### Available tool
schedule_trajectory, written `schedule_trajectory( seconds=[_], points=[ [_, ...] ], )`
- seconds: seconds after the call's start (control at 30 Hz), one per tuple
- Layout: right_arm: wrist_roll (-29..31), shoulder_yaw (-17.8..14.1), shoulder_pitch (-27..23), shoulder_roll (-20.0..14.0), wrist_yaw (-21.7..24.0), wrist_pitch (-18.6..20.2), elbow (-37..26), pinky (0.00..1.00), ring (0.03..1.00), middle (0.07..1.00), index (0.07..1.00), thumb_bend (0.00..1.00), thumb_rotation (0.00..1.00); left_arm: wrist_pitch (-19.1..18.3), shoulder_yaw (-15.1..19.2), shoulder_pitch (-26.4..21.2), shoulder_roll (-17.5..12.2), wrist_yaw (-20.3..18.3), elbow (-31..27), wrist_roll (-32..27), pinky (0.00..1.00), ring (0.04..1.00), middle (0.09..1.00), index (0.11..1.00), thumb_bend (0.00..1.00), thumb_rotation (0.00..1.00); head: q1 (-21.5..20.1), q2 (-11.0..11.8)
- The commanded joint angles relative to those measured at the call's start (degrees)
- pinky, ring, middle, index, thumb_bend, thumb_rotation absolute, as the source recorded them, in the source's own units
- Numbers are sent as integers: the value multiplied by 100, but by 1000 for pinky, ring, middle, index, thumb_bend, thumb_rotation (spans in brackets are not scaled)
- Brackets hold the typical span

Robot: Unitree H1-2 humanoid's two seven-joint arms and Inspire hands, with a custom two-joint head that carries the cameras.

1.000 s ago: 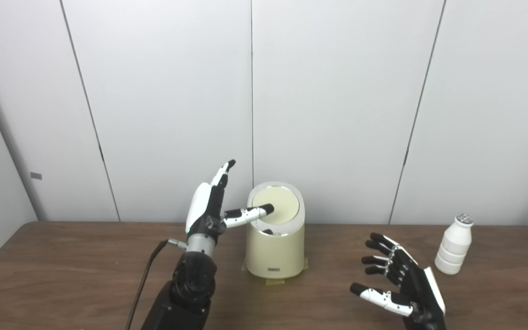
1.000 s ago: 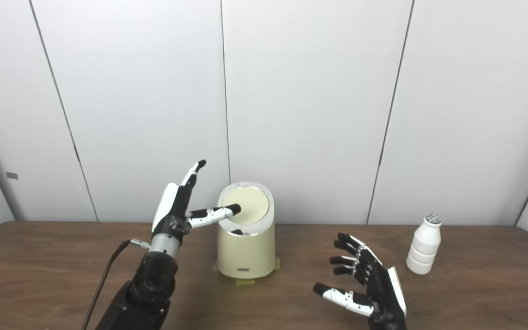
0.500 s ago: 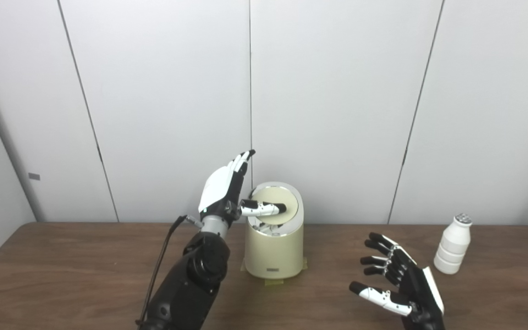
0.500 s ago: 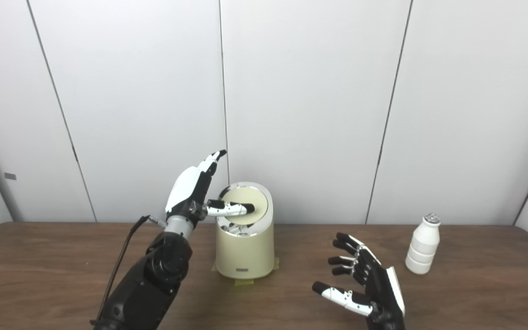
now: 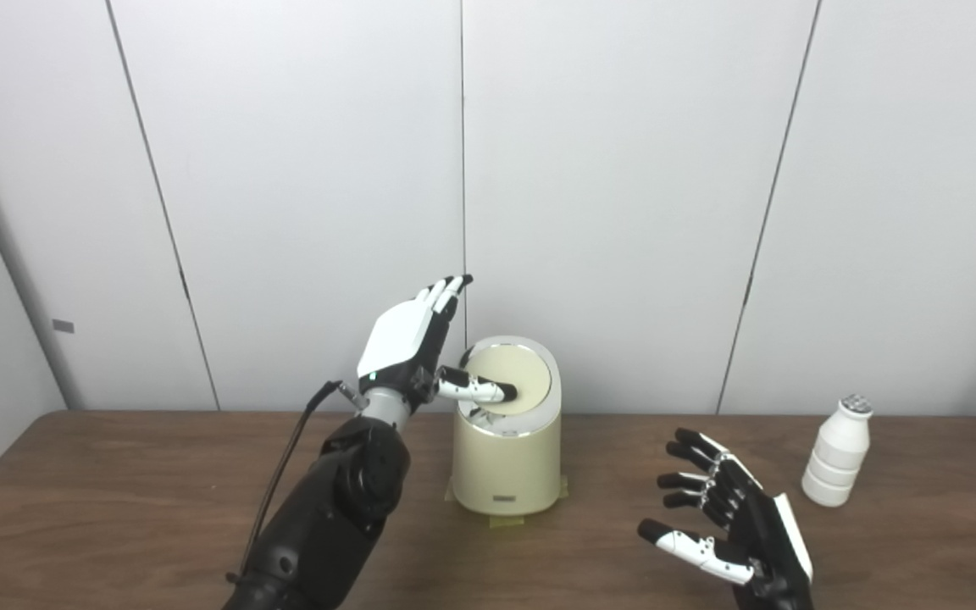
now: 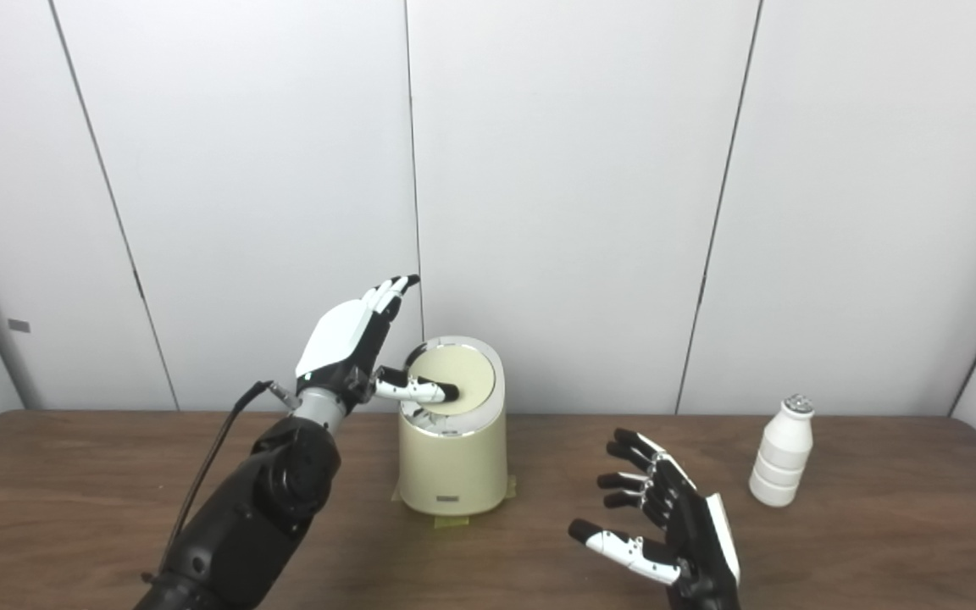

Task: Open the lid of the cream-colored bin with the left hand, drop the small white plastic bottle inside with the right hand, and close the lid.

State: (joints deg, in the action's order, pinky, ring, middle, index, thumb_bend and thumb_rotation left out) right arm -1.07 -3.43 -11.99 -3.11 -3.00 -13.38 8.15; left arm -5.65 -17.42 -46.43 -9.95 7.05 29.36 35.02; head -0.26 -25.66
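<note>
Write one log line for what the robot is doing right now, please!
left hand: open, thumb on cream-colored round bin lid | right hand: open, above brown wooden table | small white plastic bottle: upright, untouched

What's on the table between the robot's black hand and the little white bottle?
Nothing: just bare table between the right hand and the bottle, in both eye views.

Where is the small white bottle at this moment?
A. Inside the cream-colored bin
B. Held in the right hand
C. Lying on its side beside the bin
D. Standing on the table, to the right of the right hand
D: the small white bottle stands upright on the table, apart from the empty, open right hand.
</note>
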Motion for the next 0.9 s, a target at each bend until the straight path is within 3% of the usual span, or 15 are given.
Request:
schedule_trajectory(
  seconds=[0.0, 0.3, 0.5, 0.63, 0.73, 0.87],
  points=[
    [45, -3, -161, -7, 17, -43, -197, 550, 633, 780, 783, 730, 154, -53, -76, -278, -174, -134, -239, 176, 1000, 1000, 1000, 1000, 957, 99, 3, -35],
    [70, -2, -123, 11, 33, 90, -328, 551, 633, 774, 781, 736, 163, -650, -805, -440, -524, -1365, -445, 804, 1000, 1000, 1000, 1000, 939, 87, 12, -93],
    [78, 4, -96, 12, 48, 92, -375, 552, 628, 774, 780, 729, 157, -755, -1274, -438, -657, -1840, -521, 1135, 1000, 1000, 1000, 1000, 941, 61, -10, -141],
    [69, 8, -95, 14, 54, 107, -389, 548, 632, 776, 786, 731, 160, -678, -1289, -340, -653, -1773, -546, 1127, 1000, 1000, 1000, 1000, 932, 82, -10, -141],
    [77, 7, -95, -1, 71, 74, -350, 547, 630, 775, 784, 731, 170, -579, -889, -200, -527, -1317, -642, 830, 991, 1000, 1000, 1000, 912, 140, -10, -141],
    [86, 4, -88, -8, 77, 110, -330, 537, 626, 777, 788, 739, 179, -15, 72, 88, -163, -248, -757, 86, 901, 1000, 1000, 985, 815, 214, -6, -114]
  ],
)
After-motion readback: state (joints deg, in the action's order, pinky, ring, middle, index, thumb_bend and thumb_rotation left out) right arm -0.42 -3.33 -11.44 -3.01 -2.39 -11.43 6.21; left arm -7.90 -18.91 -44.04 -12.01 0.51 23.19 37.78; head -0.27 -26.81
